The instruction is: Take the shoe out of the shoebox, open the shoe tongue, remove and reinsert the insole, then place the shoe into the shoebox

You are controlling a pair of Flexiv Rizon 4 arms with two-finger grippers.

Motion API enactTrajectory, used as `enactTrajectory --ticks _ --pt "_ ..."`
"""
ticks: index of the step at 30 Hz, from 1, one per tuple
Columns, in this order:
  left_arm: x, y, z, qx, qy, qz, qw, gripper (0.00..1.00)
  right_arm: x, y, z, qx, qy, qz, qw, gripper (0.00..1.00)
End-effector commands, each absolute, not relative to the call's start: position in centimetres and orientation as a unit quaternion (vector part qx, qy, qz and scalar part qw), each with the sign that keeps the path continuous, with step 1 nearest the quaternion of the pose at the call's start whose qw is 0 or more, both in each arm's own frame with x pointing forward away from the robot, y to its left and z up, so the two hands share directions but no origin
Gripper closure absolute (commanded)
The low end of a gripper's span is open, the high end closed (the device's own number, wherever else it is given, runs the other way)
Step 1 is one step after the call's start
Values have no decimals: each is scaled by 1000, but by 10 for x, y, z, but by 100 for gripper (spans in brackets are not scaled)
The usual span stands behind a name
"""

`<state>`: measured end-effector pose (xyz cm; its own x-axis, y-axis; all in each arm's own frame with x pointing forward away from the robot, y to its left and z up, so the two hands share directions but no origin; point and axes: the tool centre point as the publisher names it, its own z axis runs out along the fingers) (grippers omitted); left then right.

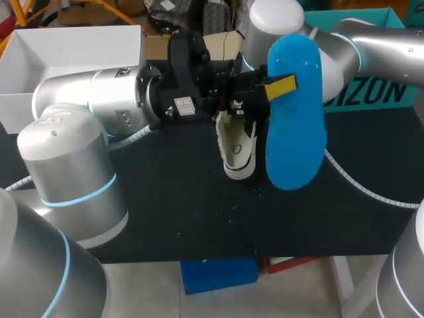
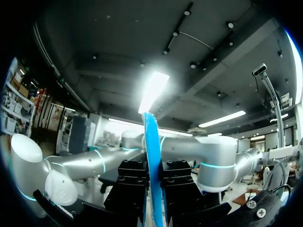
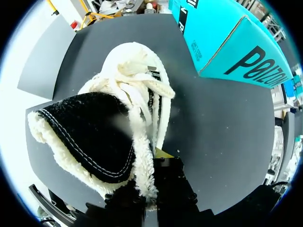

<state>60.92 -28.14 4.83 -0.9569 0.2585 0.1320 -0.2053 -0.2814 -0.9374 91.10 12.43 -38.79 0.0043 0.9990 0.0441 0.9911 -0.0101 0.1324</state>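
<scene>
Above the dark surface [image 1: 199, 218], the left claw [image 1: 277, 88] pinches the blue insole [image 1: 295, 132] high above the shoe [image 1: 238, 149], gripped at its fleecy collar by the right claw [image 3: 154, 184]; to reinsert cleanly, I'd angle the insole toe-first into the opening with the shoe held steady.

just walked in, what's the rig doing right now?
The insole is out of the shoe. The left gripper is clamped on the blue insole, holding it up above the table. The right gripper grips the white fleece-lined shoe by its collar, far below the insole. The open white box sits at the table's rear left. Reinserting the insole looks like the next step.
</scene>
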Motion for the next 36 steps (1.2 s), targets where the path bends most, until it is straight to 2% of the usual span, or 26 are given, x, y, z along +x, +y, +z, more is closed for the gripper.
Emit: enactTrajectory --ticks 1,10,11,12,13,22,27,36 --pt "608 -284 48 -21 -581 801 143 100 908 129 -394 709 702 62 28 100" --pt "608 -284 48 -21 -581 801 143 100 906 131 -402 713 698 61 20 100" --pt "608 -284 48 -21 -581 801 143 100 905 130 -404 714 698 59 18 87" --pt "608 -284 48 -21 -581 801 143 100 905 129 -406 715 697 51 12 53" --pt "608 -284 48 -21 -581 801 143 100 905 128 -407 720 692 54 10 0" --pt "608 -284 48 -21 -581 801 143 100 888 131 -372 701 700 133 -18 0" --pt "608 -284 48 -21 -581 801 143 100 877 141 -341 657 710 224 -117 0" --pt "608 -284 48 -21 -581 801 143 100 877 141 -341 657 710 224 -117 0"
